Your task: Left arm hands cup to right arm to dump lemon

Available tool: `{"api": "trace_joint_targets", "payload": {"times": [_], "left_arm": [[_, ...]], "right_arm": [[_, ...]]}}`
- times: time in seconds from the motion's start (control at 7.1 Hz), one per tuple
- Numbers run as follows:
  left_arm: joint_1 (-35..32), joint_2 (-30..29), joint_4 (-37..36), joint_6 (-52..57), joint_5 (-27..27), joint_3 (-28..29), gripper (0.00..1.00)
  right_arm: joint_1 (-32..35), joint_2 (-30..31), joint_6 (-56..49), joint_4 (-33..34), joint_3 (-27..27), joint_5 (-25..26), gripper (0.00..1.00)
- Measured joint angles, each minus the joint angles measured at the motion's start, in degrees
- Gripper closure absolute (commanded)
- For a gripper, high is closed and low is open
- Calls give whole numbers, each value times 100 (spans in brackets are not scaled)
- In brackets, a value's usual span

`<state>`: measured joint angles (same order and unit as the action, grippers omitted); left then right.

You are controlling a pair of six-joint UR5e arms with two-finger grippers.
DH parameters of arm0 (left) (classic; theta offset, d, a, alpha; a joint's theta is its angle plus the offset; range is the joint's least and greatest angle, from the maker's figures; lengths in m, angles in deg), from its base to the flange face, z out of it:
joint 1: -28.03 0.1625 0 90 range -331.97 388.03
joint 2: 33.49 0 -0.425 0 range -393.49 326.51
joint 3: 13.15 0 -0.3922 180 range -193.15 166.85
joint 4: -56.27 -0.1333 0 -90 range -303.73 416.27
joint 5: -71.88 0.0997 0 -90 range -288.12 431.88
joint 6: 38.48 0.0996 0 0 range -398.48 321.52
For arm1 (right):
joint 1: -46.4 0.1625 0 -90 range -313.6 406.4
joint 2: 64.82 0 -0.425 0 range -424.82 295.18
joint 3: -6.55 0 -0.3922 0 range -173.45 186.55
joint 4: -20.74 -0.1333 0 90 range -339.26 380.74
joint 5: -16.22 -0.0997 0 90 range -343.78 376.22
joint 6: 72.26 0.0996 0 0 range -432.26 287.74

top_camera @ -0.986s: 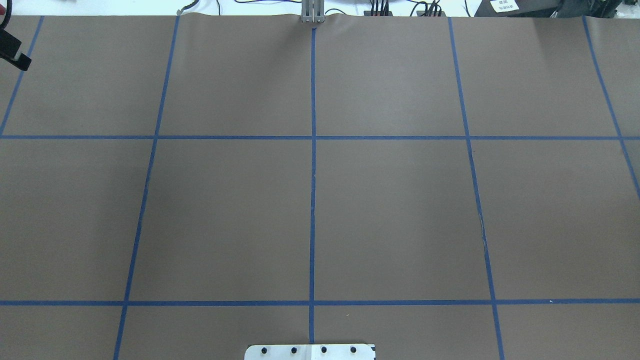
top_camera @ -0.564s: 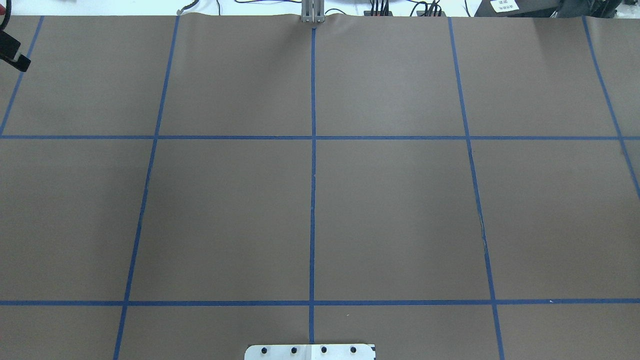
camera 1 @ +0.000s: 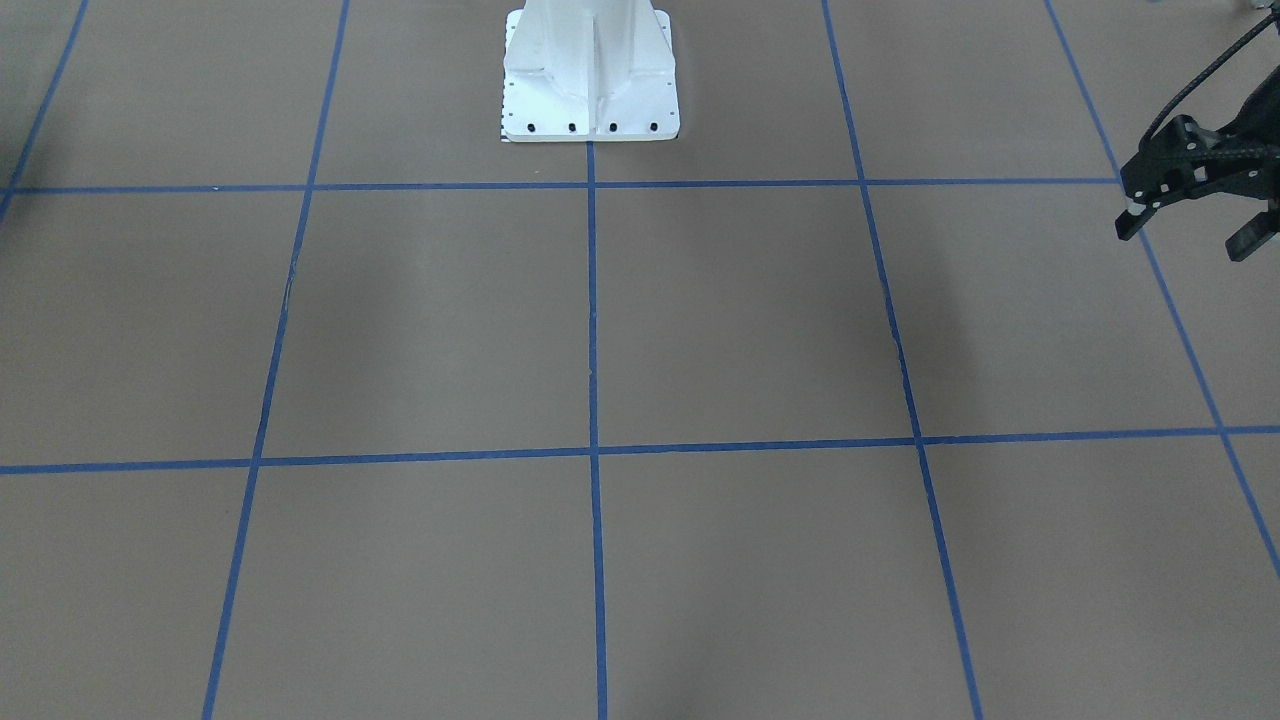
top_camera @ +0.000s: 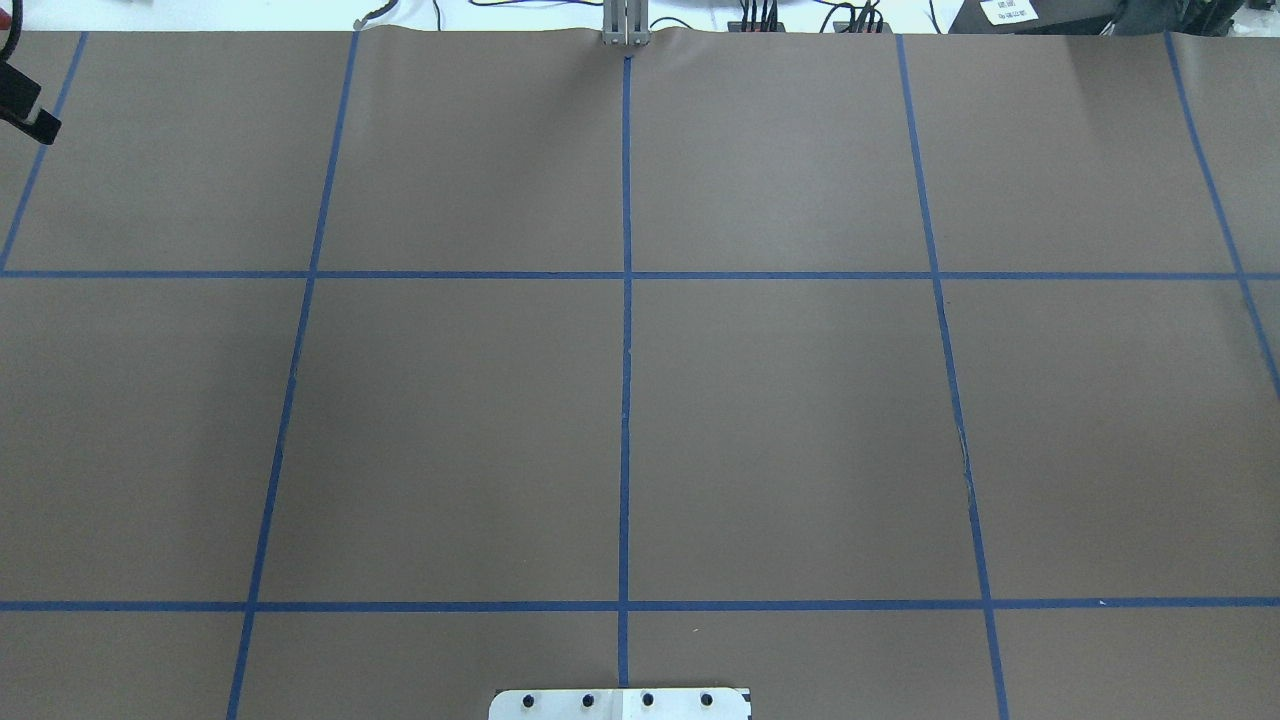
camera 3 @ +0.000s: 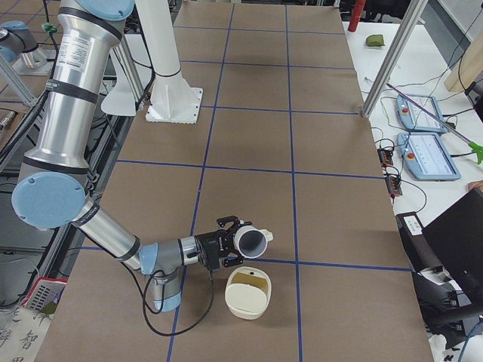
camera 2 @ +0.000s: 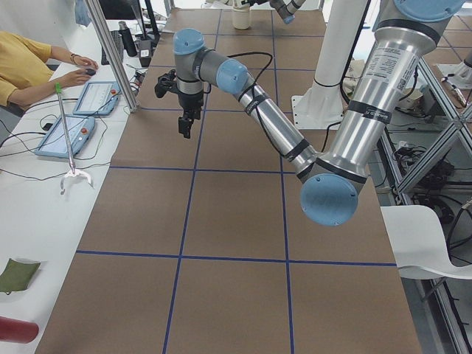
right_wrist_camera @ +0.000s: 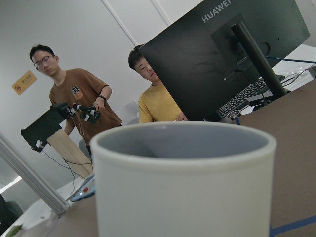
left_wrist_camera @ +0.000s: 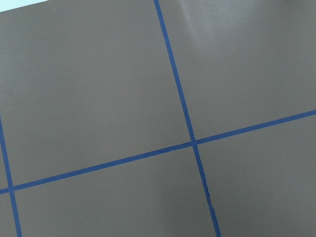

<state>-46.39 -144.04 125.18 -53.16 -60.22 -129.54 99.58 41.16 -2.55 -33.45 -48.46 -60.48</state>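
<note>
The cream-white cup [camera 3: 254, 241] is held nearly upright in the air at the tip of my right gripper [camera 3: 235, 242], mouth up, over a cream container [camera 3: 247, 296] with an olive-yellow inside. From this side view I cannot tell whether that gripper is open or shut. The right wrist view is filled by the cup [right_wrist_camera: 182, 182], grey inside, with no fingers showing. The lemon is not visible. My left gripper [camera 1: 1190, 228] hangs open and empty above the table's left end, also seen as the left gripper [camera 2: 184, 127] pointing down.
The white robot pedestal [camera 1: 590, 75] stands at the table's near-robot edge. Two people [right_wrist_camera: 79, 98] and a black monitor [right_wrist_camera: 222, 54] are beyond the table's far edge. A seated person [camera 2: 26, 66] and tablets [camera 2: 66, 133] are along the operators' side.
The left gripper's black tip at the overhead view's left edge has barely shifted. Nothing else on the table differs.
</note>
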Motion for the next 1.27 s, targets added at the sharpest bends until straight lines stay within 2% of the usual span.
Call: {"api": "trace_joint_targets", "payload": {"times": [0.28,0.42,0.7,0.85,0.99,1.27], "left_arm": [[3,5,0,1,-6,23,0],[3,6,2,5,-8,38,0],[5,6,8,8,-9,58,0],[6,7,8,8,-7,61,0],[6,17,9,11,-3,63,0],[6,52,9,11,-2,50,0]], "right_arm": [[36,233,-1850,494,-11,-291,100],[181,324,-2713,729,-30,-638,100],[963,393,-4262,1204,-304,-1882,100],[1236,390,-4723,1398,-524,-2310,100],[1345,368,-4914,1600,-730,-2490,100],[1384,286,-4973,2379,-1416,-2566,100]]}}
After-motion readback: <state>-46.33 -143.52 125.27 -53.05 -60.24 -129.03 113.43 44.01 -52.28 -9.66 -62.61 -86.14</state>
